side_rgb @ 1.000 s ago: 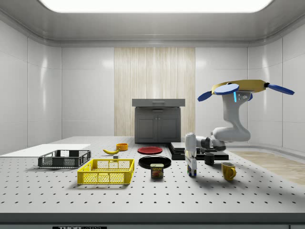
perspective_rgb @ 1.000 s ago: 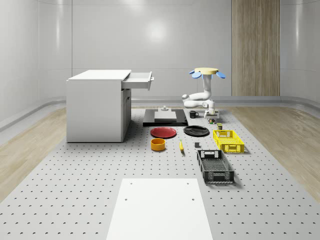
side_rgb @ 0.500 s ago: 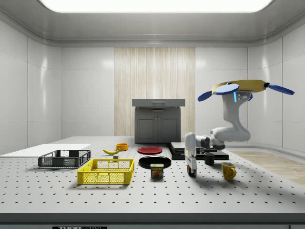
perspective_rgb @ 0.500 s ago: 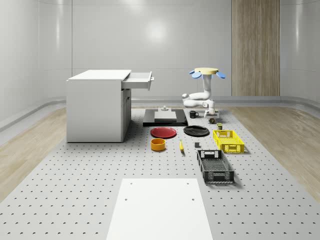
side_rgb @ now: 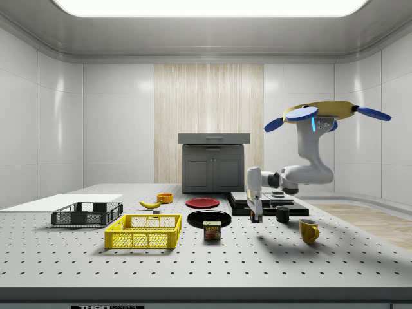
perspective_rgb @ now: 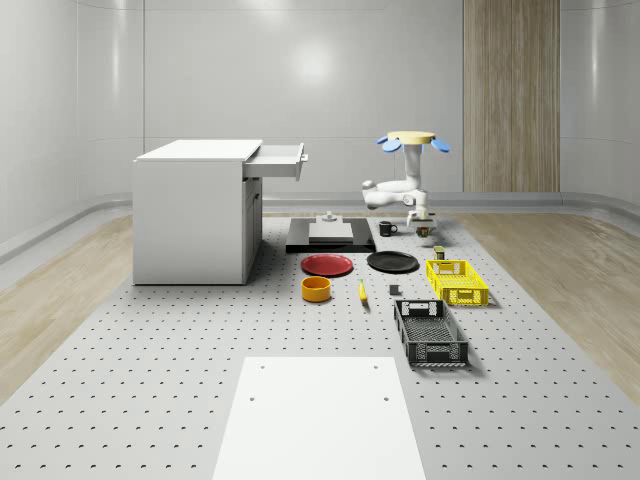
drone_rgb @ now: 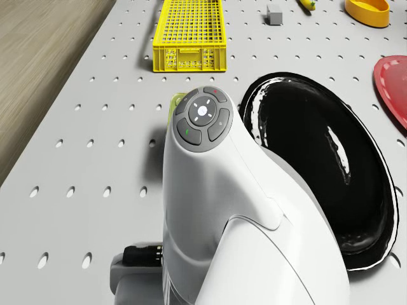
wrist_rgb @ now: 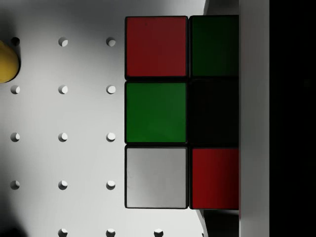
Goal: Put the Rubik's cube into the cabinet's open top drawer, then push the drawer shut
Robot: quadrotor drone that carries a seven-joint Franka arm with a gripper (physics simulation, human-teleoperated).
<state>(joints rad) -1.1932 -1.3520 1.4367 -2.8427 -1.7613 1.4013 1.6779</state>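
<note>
The Rubik's cube (side_rgb: 256, 217) hangs a little above the table, with my gripper (side_rgb: 255, 213) shut on it. In the wrist view the cube (wrist_rgb: 156, 112) shows red, green and white tiles, and a dark finger (wrist_rgb: 254, 118) presses its side. The drone (perspective_rgb: 413, 140) hovers over the table's far right part, its arm bent down to the gripper (perspective_rgb: 424, 226). The grey cabinet (perspective_rgb: 195, 215) stands at the whole-scene view's left, well apart from the gripper, with its top drawer (perspective_rgb: 278, 160) pulled open. In the side view the cabinet (side_rgb: 213, 168) stands at the back.
A black plate (perspective_rgb: 392, 262), red plate (perspective_rgb: 328, 264), orange bowl (perspective_rgb: 316, 289) and banana (perspective_rgb: 362, 291) lie between gripper and cabinet. A yellow crate (perspective_rgb: 456, 282) and black crate (perspective_rgb: 430, 332) sit nearer. A can (side_rgb: 212, 230), yellow mug (side_rgb: 308, 230) and black mug (side_rgb: 282, 214) stand close by.
The gripper has lifted the cube off the table and carried it toward the side view's left. The drone has risen slightly and shifted the same way.
</note>
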